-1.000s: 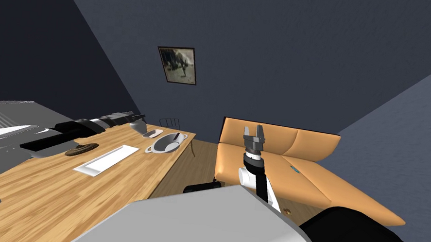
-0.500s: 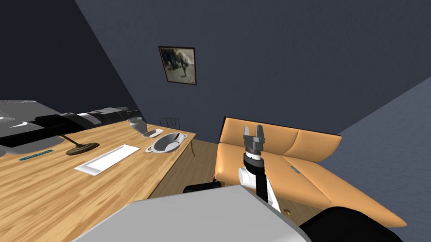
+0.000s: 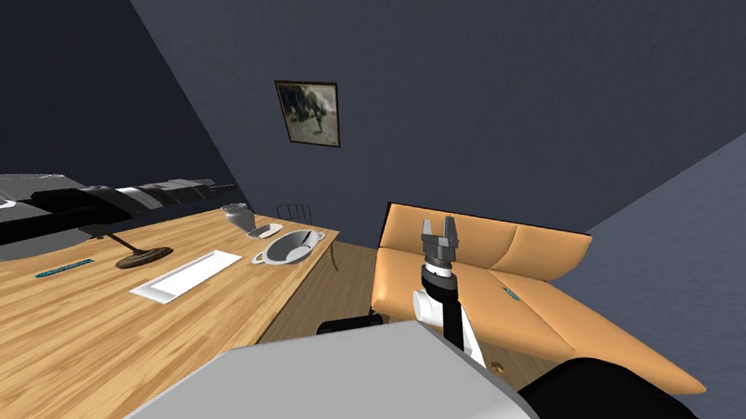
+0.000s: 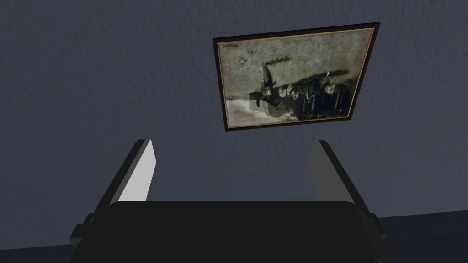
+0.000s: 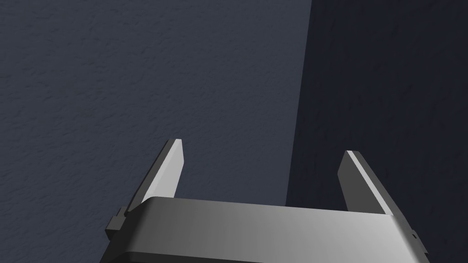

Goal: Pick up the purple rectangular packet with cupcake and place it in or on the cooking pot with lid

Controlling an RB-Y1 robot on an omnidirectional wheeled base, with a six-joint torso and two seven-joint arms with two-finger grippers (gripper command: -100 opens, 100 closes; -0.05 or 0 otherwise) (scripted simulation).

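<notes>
— Jaws?
— Both apart, empty. I have the left gripper (image 4: 233,142) and right gripper (image 3: 439,221) raised, probably to clear the table (image 3: 100,322).
— Targets?
— Cooking pot (image 3: 288,248) near the table's far right corner. The teal strip (image 3: 65,268) by its left edge may be the packet, can't tell

This is a home living room. Beside the wooden table (image 3: 100,322) stands an orange sofa (image 3: 476,267); beyond the table hangs a framed picture (image 3: 307,112).
</notes>
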